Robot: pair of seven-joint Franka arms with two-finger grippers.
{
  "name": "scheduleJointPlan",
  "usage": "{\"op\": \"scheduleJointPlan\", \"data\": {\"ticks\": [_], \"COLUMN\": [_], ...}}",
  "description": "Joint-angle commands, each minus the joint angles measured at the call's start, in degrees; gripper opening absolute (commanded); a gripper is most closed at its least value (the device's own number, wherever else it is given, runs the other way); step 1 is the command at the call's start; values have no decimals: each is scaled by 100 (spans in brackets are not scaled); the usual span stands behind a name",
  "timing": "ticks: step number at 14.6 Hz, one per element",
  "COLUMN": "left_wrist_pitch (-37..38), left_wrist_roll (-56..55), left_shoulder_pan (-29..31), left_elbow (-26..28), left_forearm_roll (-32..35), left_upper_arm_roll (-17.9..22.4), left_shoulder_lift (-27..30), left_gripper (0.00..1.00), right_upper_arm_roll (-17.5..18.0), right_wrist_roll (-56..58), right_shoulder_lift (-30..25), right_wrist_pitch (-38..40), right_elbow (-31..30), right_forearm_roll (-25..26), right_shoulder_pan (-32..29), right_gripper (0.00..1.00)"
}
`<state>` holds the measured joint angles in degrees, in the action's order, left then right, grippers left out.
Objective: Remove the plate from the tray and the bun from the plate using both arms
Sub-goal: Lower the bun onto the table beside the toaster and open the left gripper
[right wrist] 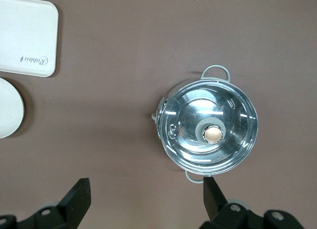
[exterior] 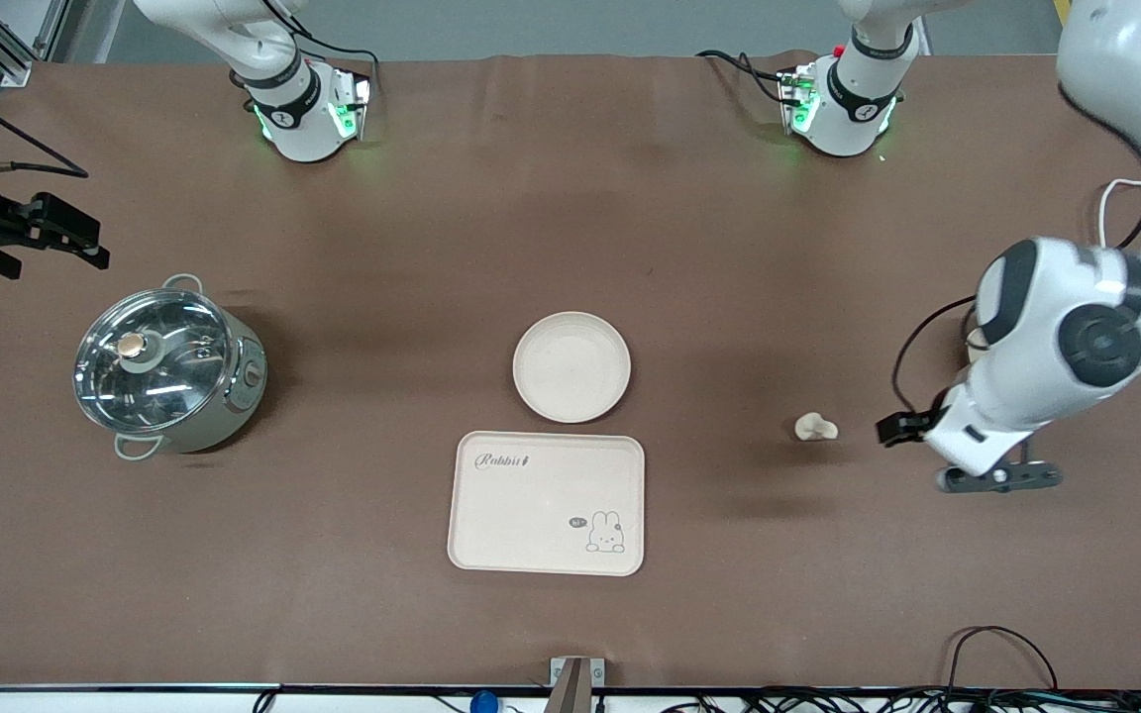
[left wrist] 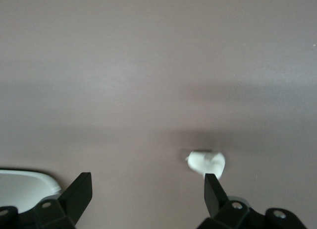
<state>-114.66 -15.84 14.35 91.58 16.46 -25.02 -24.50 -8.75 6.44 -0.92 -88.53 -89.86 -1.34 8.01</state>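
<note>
The round cream plate (exterior: 571,366) lies at the table's middle, just farther from the front camera than the rabbit tray (exterior: 547,502). The plate's edge also shows in the right wrist view (right wrist: 7,107). The small pale bun (exterior: 815,428) lies on the table toward the left arm's end. My left gripper (exterior: 996,478) is open and empty, well above the table beside the bun. In the left wrist view the bun (left wrist: 207,162) sits just ahead of one fingertip of the left gripper (left wrist: 146,182). My right gripper (exterior: 75,243) is open and empty, up over the table by the pot, and its jaws (right wrist: 146,187) stand wide apart.
A steel pot with a glass lid (exterior: 169,368) stands toward the right arm's end and shows in the right wrist view (right wrist: 208,132), as does the tray (right wrist: 27,38). A cream rounded object (exterior: 974,347) lies partly hidden under the left arm (left wrist: 22,187).
</note>
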Motion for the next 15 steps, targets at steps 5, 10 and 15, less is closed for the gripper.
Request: {"op": "scheduleJointPlan", "data": {"ticks": [5, 10, 15], "left_wrist_pitch": [1592, 2228, 2132], "left_wrist_roll": [906, 1980, 1690], "left_shoulder_pan": [130, -1711, -2068], "left_elbow": [-788, -626, 43], "left_forearm_roll": [-837, -1690, -1620], "left_upper_arm_roll": [276, 2910, 2951], "left_shoulder_lift": [1210, 2132, 2757], "left_gripper": [100, 100, 100], "right_upper_arm_roll": [14, 14, -4], "right_wrist_roll": [-20, -11, -20], "right_shoulder_lift": [-22, -31, -31], "right_wrist_pitch": [29, 38, 82], "right_elbow": [127, 127, 127], "right_forearm_roll": [20, 37, 37], "right_shoulder_pan": [43, 78, 34], "right_gripper": [100, 100, 100]}}
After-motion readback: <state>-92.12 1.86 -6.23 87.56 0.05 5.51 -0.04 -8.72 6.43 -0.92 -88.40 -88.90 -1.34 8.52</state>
